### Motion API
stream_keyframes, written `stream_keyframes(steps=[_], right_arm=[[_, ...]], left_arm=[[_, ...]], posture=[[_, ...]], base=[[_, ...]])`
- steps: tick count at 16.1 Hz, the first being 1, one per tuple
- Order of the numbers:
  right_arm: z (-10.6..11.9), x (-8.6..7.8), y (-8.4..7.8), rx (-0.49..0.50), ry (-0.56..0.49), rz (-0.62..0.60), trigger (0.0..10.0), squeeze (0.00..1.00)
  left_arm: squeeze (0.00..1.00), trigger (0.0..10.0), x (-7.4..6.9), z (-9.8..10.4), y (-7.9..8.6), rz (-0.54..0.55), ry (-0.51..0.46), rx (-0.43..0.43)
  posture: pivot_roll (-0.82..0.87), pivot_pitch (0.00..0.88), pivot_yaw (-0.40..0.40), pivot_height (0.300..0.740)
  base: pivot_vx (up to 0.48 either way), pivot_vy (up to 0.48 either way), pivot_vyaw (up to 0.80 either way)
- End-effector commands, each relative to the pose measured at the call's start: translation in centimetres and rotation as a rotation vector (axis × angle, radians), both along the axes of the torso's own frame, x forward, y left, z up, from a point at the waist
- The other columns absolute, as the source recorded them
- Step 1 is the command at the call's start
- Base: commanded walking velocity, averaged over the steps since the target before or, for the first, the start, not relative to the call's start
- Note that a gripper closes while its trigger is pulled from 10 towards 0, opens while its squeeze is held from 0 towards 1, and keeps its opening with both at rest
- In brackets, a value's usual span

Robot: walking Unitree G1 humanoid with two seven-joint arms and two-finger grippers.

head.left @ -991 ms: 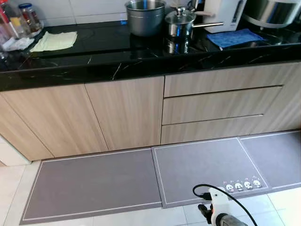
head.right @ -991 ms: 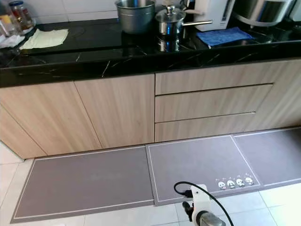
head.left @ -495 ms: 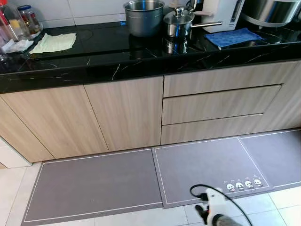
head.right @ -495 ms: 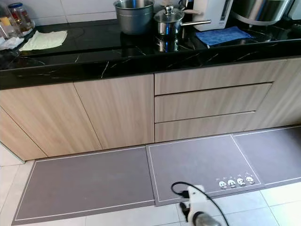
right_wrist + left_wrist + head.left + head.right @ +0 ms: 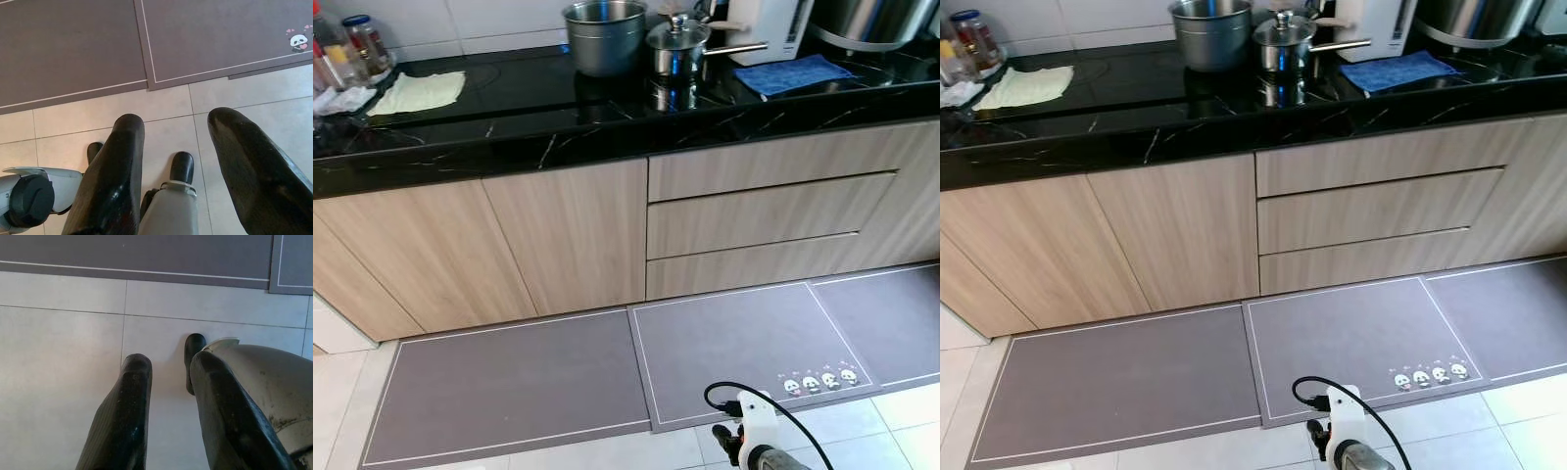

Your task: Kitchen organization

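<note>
Black countertop (image 5: 607, 117) with pots (image 5: 604, 34) well beyond both empty, parted jaws.

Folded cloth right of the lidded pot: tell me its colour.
The folded cloth is blue, seen best in the left eye view, on the black counter.

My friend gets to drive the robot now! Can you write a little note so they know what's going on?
Left gripper: open, holding nothing, hanging over the floor tiles. Right gripper: open, holding nothing, above the edge of the grey mats.
On the black counter: big steel pot, lidded saucepan, blue cloth, pale green cloth, jars at the left.
Cabinet doors and drawers are shut.
Done: nothing picked up. Left: all the tidying.
</note>
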State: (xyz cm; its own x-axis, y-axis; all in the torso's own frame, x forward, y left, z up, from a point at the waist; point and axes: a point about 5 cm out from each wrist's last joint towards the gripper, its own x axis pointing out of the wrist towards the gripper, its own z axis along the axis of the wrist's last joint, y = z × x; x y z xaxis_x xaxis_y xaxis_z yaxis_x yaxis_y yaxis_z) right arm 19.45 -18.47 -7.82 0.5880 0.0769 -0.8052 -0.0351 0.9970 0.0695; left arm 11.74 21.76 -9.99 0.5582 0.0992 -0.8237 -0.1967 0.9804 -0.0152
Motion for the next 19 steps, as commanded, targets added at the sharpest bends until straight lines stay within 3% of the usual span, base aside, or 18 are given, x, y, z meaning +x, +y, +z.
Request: stream_keyframes(steps=[1,8,19], right_arm=[[0.2,0.4,0.4,0.004,-0.015,0.004,10.0,0.00],[0.2,0.5,0.4,0.002,-0.008,0.013,10.0,0.00],[0.1,0.4,0.7,-0.001,-0.001,0.037,10.0,0.00]], left_arm=[[0.00,10.0,-0.8,-0.2,0.5,0.011,0.035,0.000],[0.00,10.0,-2.6,-0.8,0.1,0.020,0.085,-0.028],[0.00,10.0,-2.1,-0.7,-0.1,0.006,0.069,-0.038]], posture=[[-0.07,0.000,0.074,0.740],[-0.04,0.000,0.055,0.740],[-0.03,0.000,0.053,0.740]], base=[[0.000,0.000,0.00],[0.000,-0.148,0.00],[0.000,-0.262,0.08]])
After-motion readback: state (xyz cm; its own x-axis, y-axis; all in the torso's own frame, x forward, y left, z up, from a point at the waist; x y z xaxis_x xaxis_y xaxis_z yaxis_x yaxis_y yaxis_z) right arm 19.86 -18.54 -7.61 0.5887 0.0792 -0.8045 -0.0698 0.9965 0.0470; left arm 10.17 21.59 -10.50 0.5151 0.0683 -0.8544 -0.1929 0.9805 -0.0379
